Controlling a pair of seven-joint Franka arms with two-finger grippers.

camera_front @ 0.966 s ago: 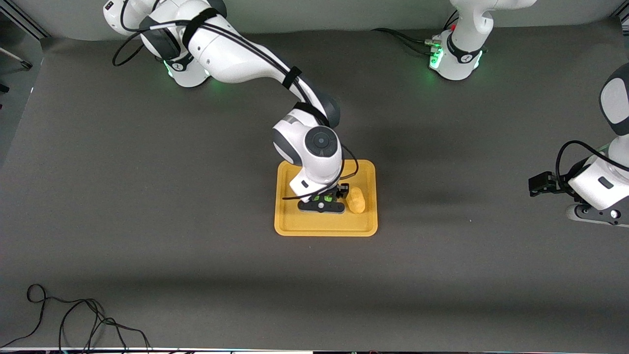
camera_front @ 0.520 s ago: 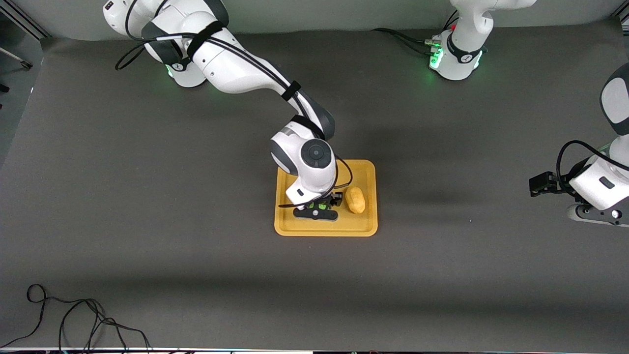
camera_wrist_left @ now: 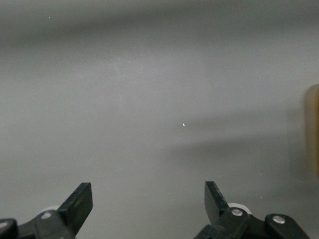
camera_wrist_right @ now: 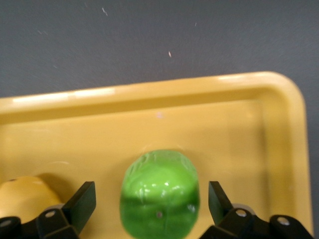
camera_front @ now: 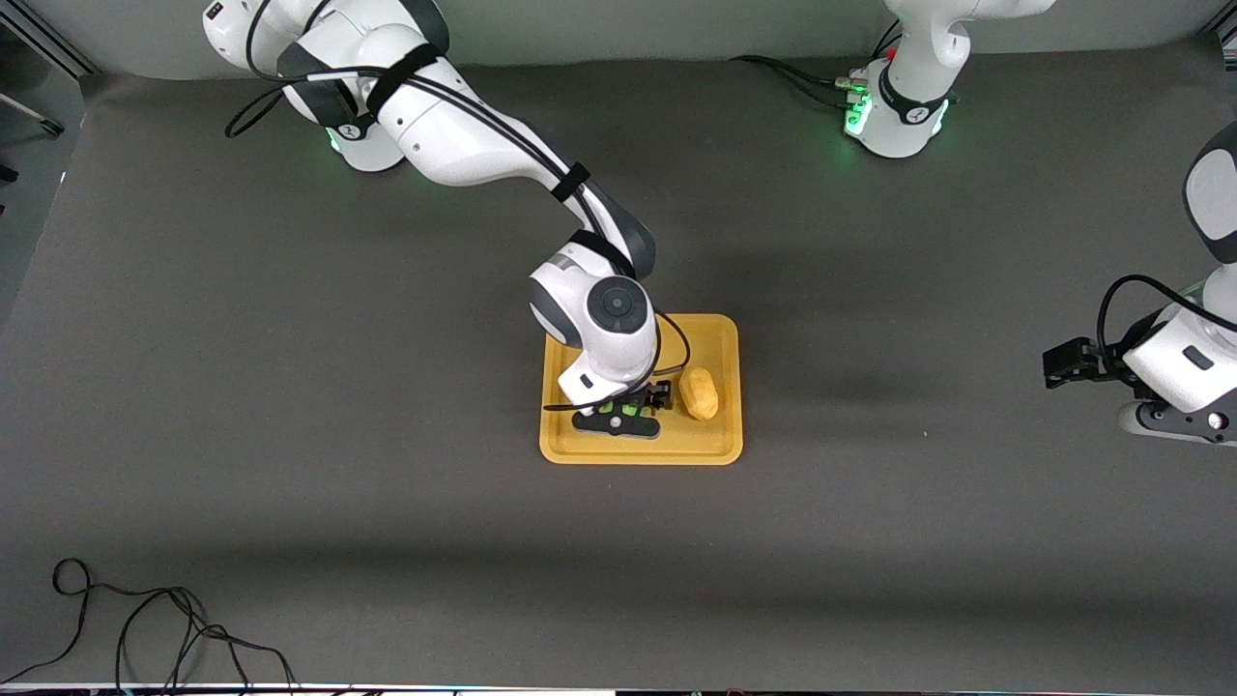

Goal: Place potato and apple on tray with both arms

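The yellow-orange tray (camera_front: pixel 715 447) lies mid-table. The tan potato (camera_front: pixel 699 393) rests on it toward the left arm's end. The green apple (camera_wrist_right: pixel 159 191) rests on the tray between the fingers (camera_wrist_right: pixel 82 204) of my right gripper (camera_wrist_right: pixel 152 199), with a gap on each side. That gripper is open and low over the tray (camera_wrist_right: pixel 149 99); the front view shows only slivers of apple (camera_front: pixel 618 409) under the gripper (camera_front: pixel 618 418). The potato (camera_wrist_right: pixel 25 199) lies beside one finger. My left gripper (camera_front: pixel 1165 425) waits open and empty (camera_wrist_left: pixel 148 196) over bare table at the left arm's end.
A dark grey mat (camera_front: pixel 387 483) covers the table around the tray. A loose black cable (camera_front: pixel 145 628) lies at the mat's near corner toward the right arm's end. The arms' bases (camera_front: pixel 894 116) stand along the back edge.
My right gripper has shifted a little away from the potato and toward the tray's near rim, staying around the apple. The left arm has barely moved.
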